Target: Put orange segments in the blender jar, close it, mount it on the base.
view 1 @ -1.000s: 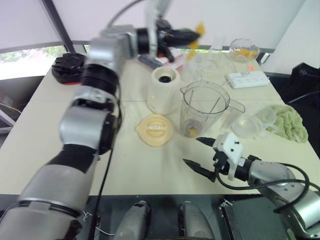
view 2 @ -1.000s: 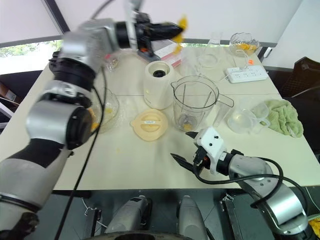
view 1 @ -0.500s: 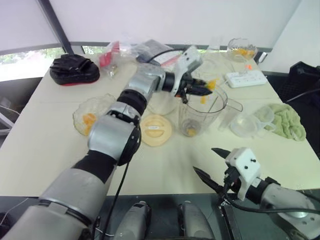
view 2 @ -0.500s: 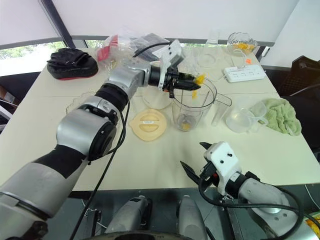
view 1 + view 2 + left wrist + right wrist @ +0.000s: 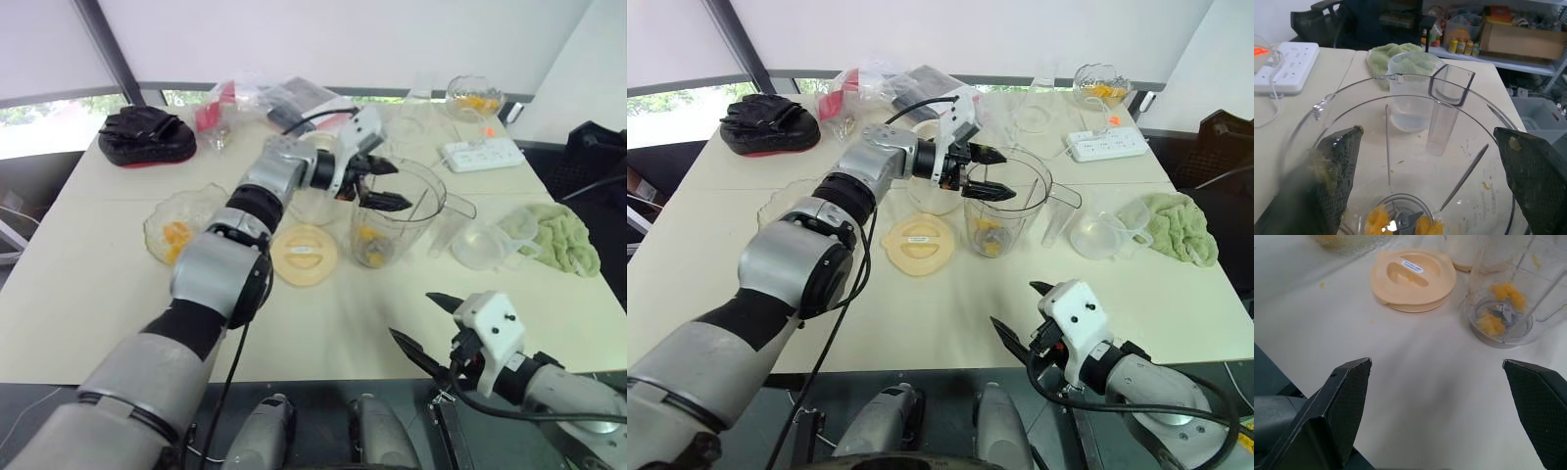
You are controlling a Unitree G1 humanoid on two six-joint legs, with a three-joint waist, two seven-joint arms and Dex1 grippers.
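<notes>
We've got a matte cream table, pretty cluttered. The left gripper hangs fingers apart and empty right over the mouth of the clear ribbed plastic blender jar, arm stretched out level. Pulpy orange segments sit directly below it, round the blades. The right gripper is low and spread wide too, with the round pale-yellow lid flat beyond it.

lid left of jar, segments inside
</notes>
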